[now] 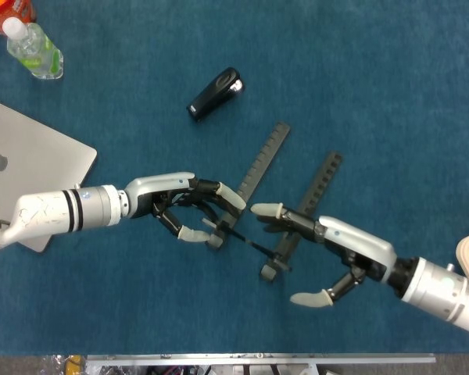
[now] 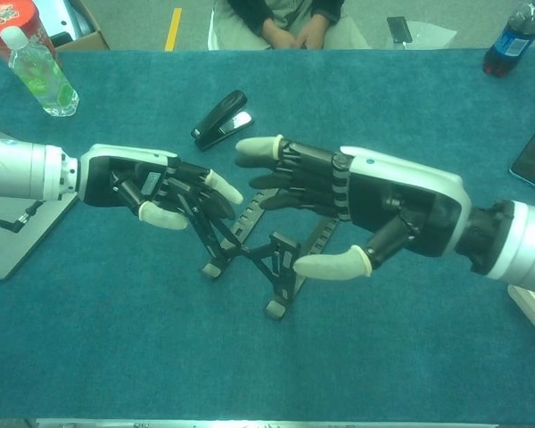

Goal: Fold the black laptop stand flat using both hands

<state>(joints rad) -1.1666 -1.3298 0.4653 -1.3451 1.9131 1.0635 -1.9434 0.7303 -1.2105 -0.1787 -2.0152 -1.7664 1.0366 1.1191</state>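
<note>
My left hand (image 2: 165,187) grips the laptop stand (image 2: 250,245), unfolded; my right hand (image 2: 357,209) hovers beside it, fingers apart.

laptop stand (image 2: 250,245) gripped at its left upright by the left hand (image 2: 165,189)
the right hand (image 2: 357,209) is held just right of the stand, fingers spread, nothing in it. a black stapler (image 2: 218,119) is seen behind, a clear bottle (image 2: 40,76) far left.

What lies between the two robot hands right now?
The black laptop stand: in the head view its crossed legs fill the stretch between the left robot hand, which grips one leg, and the open right robot hand.
</note>
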